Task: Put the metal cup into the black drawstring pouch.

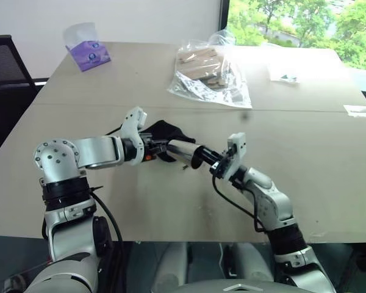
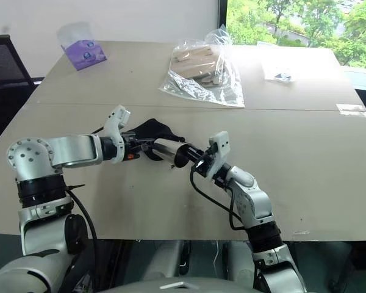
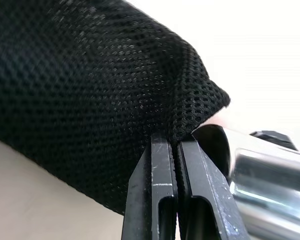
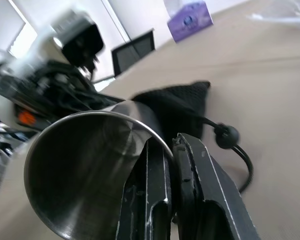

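Note:
The metal cup [image 1: 184, 150] hangs sideways just above the table, its open mouth toward my right gripper [image 1: 208, 160]. That gripper is shut on the cup's rim [image 4: 140, 125], one finger inside the cup and one outside. The cup's base points at the black drawstring pouch [image 1: 166, 130]. My left gripper [image 3: 175, 143] is shut on the edge of the pouch's mesh fabric [image 3: 90, 90] and holds it up beside the cup [image 3: 262, 170]. The pouch's cord with its bead [image 4: 225, 135] trails on the table.
A clear plastic bag of wooden blocks [image 1: 208, 70] lies at the far middle of the table [image 1: 317, 159]. A purple tissue pack [image 1: 88, 52] sits at the far left, small packets [image 1: 285, 77] at the far right. A black chair [image 1: 6, 67] stands beyond the left edge.

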`<state>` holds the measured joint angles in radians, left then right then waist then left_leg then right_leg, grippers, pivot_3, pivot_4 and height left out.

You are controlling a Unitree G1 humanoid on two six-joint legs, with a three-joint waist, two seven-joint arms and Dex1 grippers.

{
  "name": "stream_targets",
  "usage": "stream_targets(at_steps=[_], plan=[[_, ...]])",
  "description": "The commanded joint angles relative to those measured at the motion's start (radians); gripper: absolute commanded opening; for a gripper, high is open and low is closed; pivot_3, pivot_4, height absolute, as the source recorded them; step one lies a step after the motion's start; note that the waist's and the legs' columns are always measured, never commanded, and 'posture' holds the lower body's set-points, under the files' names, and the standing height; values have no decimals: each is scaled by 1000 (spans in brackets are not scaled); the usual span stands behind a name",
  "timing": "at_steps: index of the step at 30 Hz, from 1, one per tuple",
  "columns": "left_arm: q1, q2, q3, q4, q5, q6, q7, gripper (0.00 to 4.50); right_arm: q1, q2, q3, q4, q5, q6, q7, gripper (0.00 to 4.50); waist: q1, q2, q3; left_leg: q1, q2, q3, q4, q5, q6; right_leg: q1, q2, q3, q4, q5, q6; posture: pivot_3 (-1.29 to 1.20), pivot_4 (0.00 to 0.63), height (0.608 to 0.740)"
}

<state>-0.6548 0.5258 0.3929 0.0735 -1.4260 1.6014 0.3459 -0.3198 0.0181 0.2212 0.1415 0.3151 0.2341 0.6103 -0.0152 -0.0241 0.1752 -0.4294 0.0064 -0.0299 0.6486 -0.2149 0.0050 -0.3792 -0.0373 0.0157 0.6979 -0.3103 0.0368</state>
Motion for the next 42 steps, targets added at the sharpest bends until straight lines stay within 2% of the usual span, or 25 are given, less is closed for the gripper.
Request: stream_targets(at_steps=[1, 8, 11, 15, 25, 28, 33, 38, 40, 42], plan=[[4, -8, -31, -66, -110, -3, 0, 0, -17, 9, 70, 70, -99, -60, -24, 73, 0, -1, -1, 0, 0, 0, 0, 0, 0, 0, 0, 0, 0, 0, 0, 0, 150, 740], [70, 72, -95, -139, -237, -79, 54, 0, -40, -29, 151, 170, -273, -170, -68, 73, -13, -2, -2, 8, 1, 1, -2, 1, -2, 5, 0, 2, 2, 0, 0, 0, 150, 740], [94, 129, -142, -175, -299, -127, 71, 0, -56, -31, 156, 194, -301, -200, -77, 73, -17, -2, -2, 16, 1, 2, -5, 1, -2, 10, -1, 3, 0, 0, 0, 0, 150, 740], [120, 201, -195, -197, -373, -201, 97, 0, -91, -31, 156, 217, -341, -226, -107, 73, -21, -2, -2, 16, 1, 2, -5, 1, -2, 10, -1, 3, 1, 0, -1, 0, 150, 740], [202, 335, -266, -267, -424, -327, 92, 0, -161, -77, 216, 284, -508, -351, -188, 73, -19, -2, -2, 16, 1, 2, -6, 2, -3, 10, -1, 2, 0, 1, -1, 0, 150, 740], [223, 351, -271, -273, -438, -361, 77, 0, -169, -60, 208, 294, -502, -359, -195, 73, -19, -2, -2, 16, 1, 1, -6, 2, -3, 10, 0, 2, 0, 1, -2, 0, 150, 740], [166, 361, -321, -274, -399, -364, 20, 0, -161, 35, 121, 256, -324, -277, -129, 73, -20, -2, -2, 16, 2, 1, -6, 2, -3, 10, 0, 2, 0, 1, -2, 0, 150, 740], [112, 345, -362, -293, -403, -385, 4, 0, -215, 11, 183, 323, -432, -375, -134, 73, -23, -2, -1, 14, 1, 2, -7, 2, -3, 10, 0, 2, -2, 1, -2, 0, 150, 740], [105, 339, -366, -306, -405, -399, -2, 0, -213, 57, 148, 321, -340, -354, -83, 73, -23, -2, -1, 14, 1, 2, -8, 2, -3, 9, 0, 3, -2, 1, -2, 0, 150, 740], [100, 338, -369, -306, -411, -409, -1, 0, -211, 128, 71, 297, -198, -253, -47, 73, -24, -2, -1, 14, 2, 2, -11, 2, -3, 8, 0, 3, -2, 1, -2, 0, 150, 740]])
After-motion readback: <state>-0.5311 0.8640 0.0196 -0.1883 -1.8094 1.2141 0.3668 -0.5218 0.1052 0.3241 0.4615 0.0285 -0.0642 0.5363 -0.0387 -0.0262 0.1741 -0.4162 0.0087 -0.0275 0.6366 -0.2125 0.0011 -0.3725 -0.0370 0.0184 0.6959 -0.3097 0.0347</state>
